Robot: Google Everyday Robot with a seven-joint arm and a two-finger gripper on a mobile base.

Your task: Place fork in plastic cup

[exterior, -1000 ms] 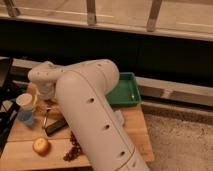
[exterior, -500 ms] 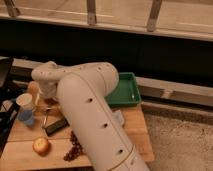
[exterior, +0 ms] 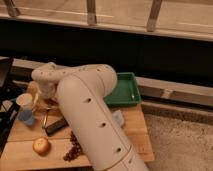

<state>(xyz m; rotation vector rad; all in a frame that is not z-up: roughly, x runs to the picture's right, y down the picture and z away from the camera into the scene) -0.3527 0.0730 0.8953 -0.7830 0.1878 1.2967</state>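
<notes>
Two cups stand at the end of the wooden table (exterior: 134, 131) that I see on the left: the cream plastic cup (exterior: 25, 101), wider at its rim, and a smaller blue cup (exterior: 26, 118) just in front of it. The fork (exterior: 45, 118) lies flat on the wood beside the blue cup, a thin silvery sliver next to a black block (exterior: 56, 126). My gripper (exterior: 50, 102) hangs low just behind the fork, largely hidden by the white arm (exterior: 90, 115), fingers apart, nothing held.
</notes>
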